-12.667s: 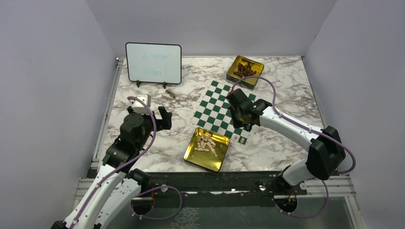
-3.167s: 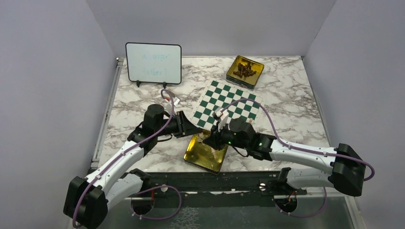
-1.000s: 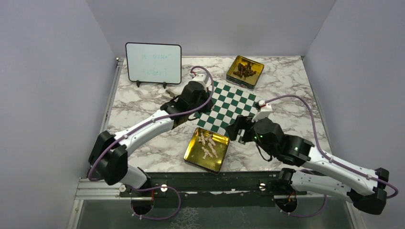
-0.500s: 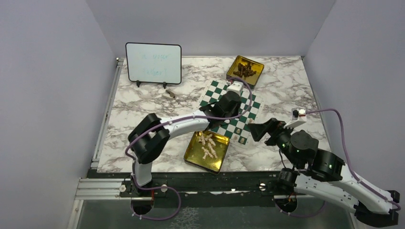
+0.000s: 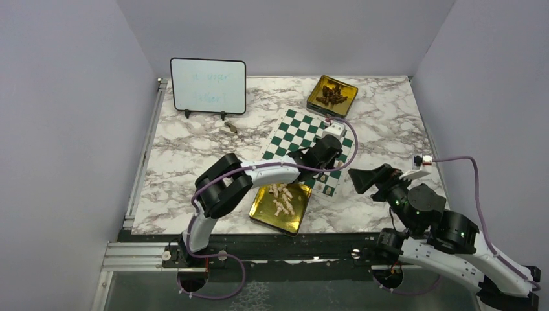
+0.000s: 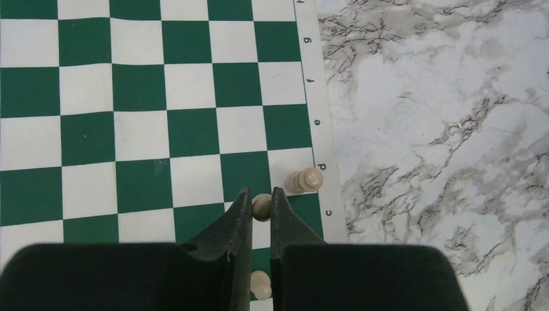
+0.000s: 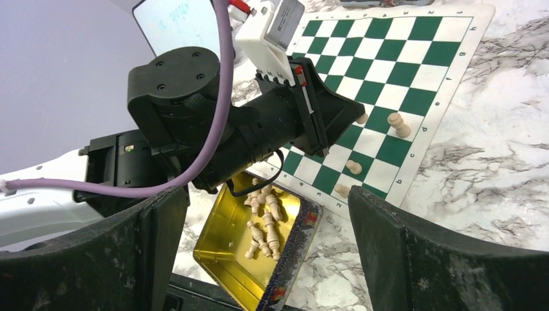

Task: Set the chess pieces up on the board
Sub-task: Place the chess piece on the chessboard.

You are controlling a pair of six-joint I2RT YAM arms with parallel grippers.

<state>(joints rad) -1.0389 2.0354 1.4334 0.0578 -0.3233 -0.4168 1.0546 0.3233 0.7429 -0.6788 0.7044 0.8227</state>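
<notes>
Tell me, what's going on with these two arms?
The left pincer is shut on a small cream chess piece at the edge of the flat green-and-white checked board, beside other cream pieces standing there. The right pincer hangs open off the board, holding nothing. The square gold tin holds more cream pieces.

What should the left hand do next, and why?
Probably lower it and open: the left hand is shut on a piece over the board, near its edge, beside a standing piece.
</notes>
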